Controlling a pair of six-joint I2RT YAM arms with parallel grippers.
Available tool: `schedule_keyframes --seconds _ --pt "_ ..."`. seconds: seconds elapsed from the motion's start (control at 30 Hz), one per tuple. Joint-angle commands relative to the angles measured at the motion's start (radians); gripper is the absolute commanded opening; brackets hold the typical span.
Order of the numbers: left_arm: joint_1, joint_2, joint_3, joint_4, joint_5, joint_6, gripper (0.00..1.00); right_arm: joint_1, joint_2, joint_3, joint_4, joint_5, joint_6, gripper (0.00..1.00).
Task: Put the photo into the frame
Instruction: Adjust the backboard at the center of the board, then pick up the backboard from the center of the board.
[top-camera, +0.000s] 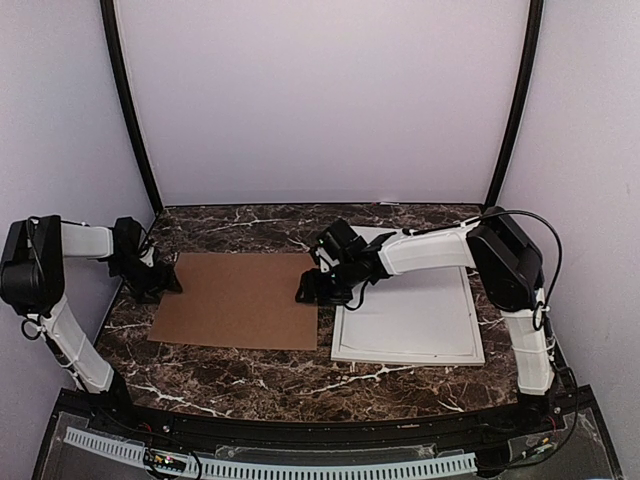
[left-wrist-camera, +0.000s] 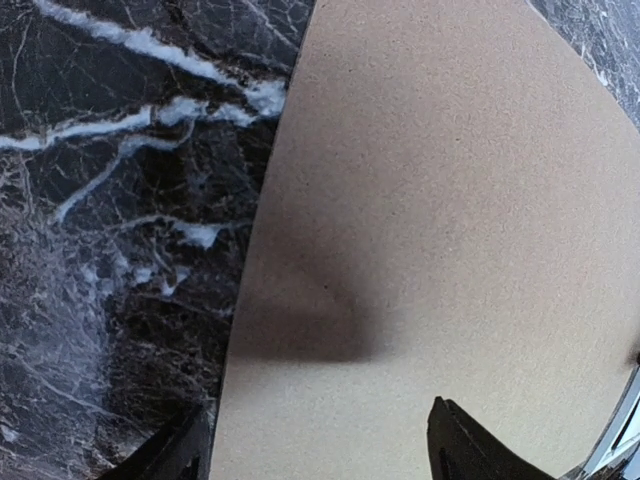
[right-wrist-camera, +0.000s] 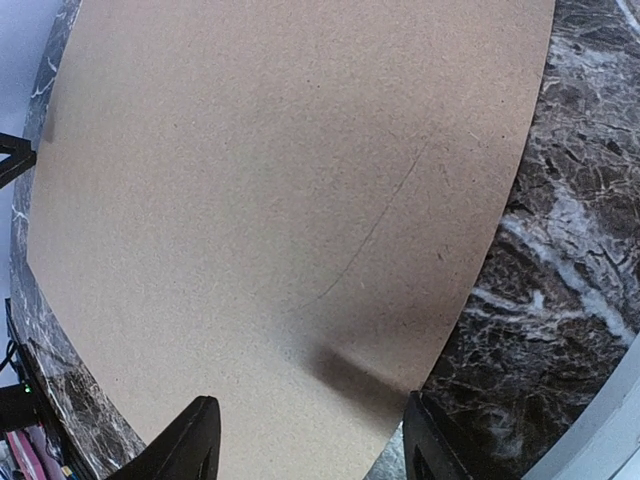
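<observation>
Overview camera: a brown board (top-camera: 240, 300) lies flat on the table (top-camera: 400, 385), with the frame (top-camera: 420, 325) just beside its right edge. The left gripper (top-camera: 160, 283) sits at the board's left edge and the right gripper (top-camera: 308, 290) at its right edge, probably so you can lift the board from both ends.

Left wrist camera: the fingers (left-wrist-camera: 470, 450) stand apart, straddling the board's left edge; nothing is held.

Right wrist camera: the fingers (right-wrist-camera: 190, 445) are likewise spread and empty, over the board's right edge.

Note that the brown board is the photo.
</observation>
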Motion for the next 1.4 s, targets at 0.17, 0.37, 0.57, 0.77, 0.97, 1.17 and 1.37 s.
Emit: schedule_keyframes --seconds 0.17,0.37,0.57,0.77,0.97,1.17,1.37 --pt "0.007 0.050 -0.008 -0.009 0.178 0.004 0.71 0.009 0.021 -0.056 0.004 -0.055 0.087 0.64" --pt "0.005 0.037 -0.059 0.057 0.344 -0.021 0.68 0.007 0.025 -0.052 -0.017 -0.058 0.115 0.64" --pt "0.003 -0.009 -0.117 0.088 0.371 -0.048 0.66 -0.019 0.000 -0.066 -0.049 -0.040 0.136 0.65" --pt "-0.008 -0.051 -0.166 0.113 0.363 -0.077 0.66 -0.056 -0.030 -0.100 -0.077 -0.018 0.148 0.66" --pt "-0.040 -0.073 -0.196 0.148 0.430 -0.125 0.65 -0.074 -0.033 -0.095 -0.116 0.003 0.147 0.66" --pt "-0.057 -0.128 -0.255 0.176 0.415 -0.168 0.66 -0.084 -0.041 -0.078 -0.157 0.044 0.140 0.66" --pt "-0.062 -0.129 -0.272 0.183 0.355 -0.167 0.70 -0.093 -0.036 -0.024 -0.222 0.114 0.108 0.67"
